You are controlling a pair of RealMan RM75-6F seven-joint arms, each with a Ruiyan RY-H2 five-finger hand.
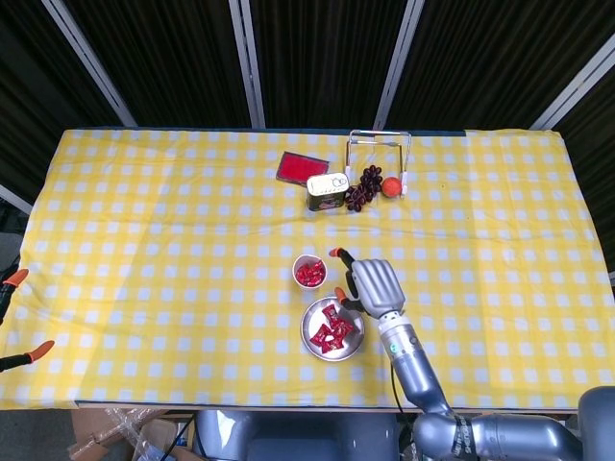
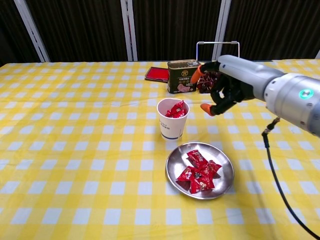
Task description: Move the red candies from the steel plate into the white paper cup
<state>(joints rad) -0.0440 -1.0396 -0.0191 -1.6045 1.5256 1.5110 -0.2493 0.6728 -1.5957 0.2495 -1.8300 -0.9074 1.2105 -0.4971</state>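
Two views to log, head view first: your right hand [image 1: 370,285] hangs just right of the white paper cup [image 1: 308,272] and above the upper right rim of the steel plate [image 1: 354,344], fingers spread, nothing in them. Red candies [image 1: 332,331] lie heaped in the plate; more red wrappers fill the cup. The cup stands just beyond the plate's far left edge, on the yellow checked cloth [image 1: 173,250]. Far side of the table: a red pad [image 1: 301,168], a tin can [image 1: 327,191], a dark grape bunch [image 1: 364,186], a small orange fruit [image 1: 391,186] and a wire frame [image 1: 379,154] around them. Your left hand shows at the far left edge. Chest view: the right hand [image 2: 223,90] floats to the right of the cup [image 2: 171,122], apart from it, thumb and orange-tipped fingers [image 2: 206,108] parted wide and empty. One candy wrapper pokes above the cup's rim. The plate [image 2: 224,179] sits on the near side of the cup, close to it, with its candies [image 2: 199,171] clustered at centre. The can [image 2: 182,76] stands behind the cup, the red pad [image 2: 157,74] to its left.
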